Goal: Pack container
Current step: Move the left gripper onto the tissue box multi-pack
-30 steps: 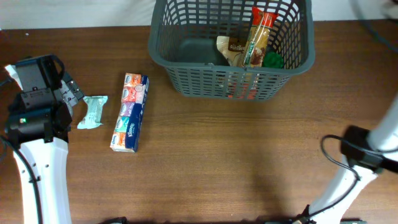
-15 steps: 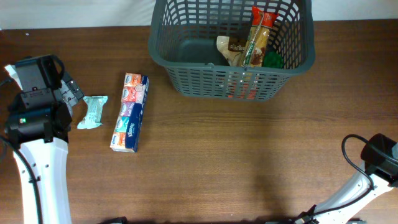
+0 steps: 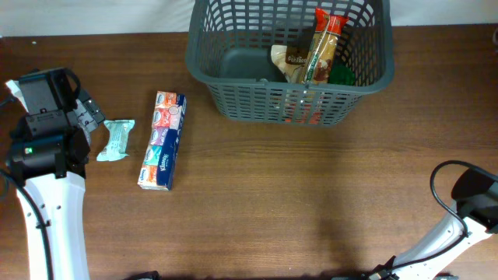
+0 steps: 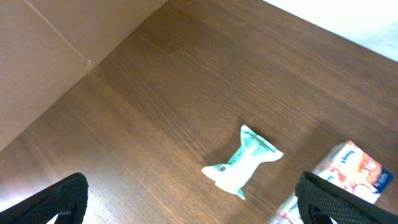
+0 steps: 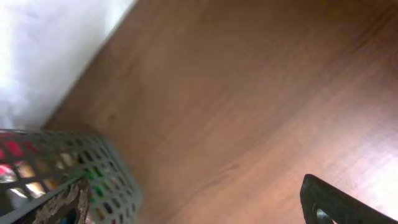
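The dark grey lattice container [image 3: 288, 103] stands at the back centre and holds a long red-and-tan snack packet [image 3: 323, 47], a beige packet and something green. A small white-and-green packet [image 3: 117, 140] lies on the table at the left, next to a multicoloured tissue pack [image 3: 163, 140]. My left gripper [image 3: 89, 115] is open and empty just left of the small packet. In the left wrist view [image 4: 193, 208] the packet [image 4: 244, 160] lies ahead between the fingers. My right gripper [image 5: 199, 208] is open and empty, with the container's corner [image 5: 106, 180] at its left.
The right arm [image 3: 473, 194] hangs at the lower right edge of the table, far from the container. The tissue pack [image 4: 348, 171] lies close to my left gripper's right finger. Bare wood fills the middle and front of the table.
The right arm has drawn back toward the right edge of the table. The left arm, both packets and the container have not moved.
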`<state>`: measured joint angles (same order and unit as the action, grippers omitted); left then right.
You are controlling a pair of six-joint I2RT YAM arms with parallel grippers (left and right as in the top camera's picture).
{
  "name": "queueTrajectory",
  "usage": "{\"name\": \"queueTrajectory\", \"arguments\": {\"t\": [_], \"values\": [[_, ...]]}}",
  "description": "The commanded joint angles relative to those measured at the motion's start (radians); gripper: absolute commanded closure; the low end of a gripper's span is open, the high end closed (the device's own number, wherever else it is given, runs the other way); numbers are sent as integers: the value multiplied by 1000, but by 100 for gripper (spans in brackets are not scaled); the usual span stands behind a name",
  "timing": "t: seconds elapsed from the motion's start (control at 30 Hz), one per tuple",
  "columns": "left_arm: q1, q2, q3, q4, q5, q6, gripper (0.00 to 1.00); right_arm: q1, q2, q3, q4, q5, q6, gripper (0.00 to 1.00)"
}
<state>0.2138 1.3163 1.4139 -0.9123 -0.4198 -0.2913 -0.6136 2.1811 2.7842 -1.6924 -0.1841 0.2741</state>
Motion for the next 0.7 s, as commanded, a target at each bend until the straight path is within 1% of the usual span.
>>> {"name": "queueTrajectory", "arguments": {"t": [0.0,0.2,0.27,0.37,0.43,0.5,0.57,0.67], "values": [[5,-7,14,3,91,1,1,5,4,-35,-6,39,-31,1],[5,-7,14,8,237,1,0,4,4,-37,-6,74,-31,1],[5,-6,14,-2,314,1,0,5,4,-37,-6,74,-31,1],[5,-6,7,-17,472,3,0,5,4,-37,-6,74,-31,1],[2,-2,-3,-16,555,49,2,5,4,-37,-6,73,-31,1],[-9,13,-7,-25,597,112,4,5,4,-37,-6,73,-31,1],[-41,50,-7,-72,610,174,4,5,4,-37,-6,73,-31,1],[-92,100,-7,-129,607,188,4,5,4,-37,-6,73,-31,1]]}}
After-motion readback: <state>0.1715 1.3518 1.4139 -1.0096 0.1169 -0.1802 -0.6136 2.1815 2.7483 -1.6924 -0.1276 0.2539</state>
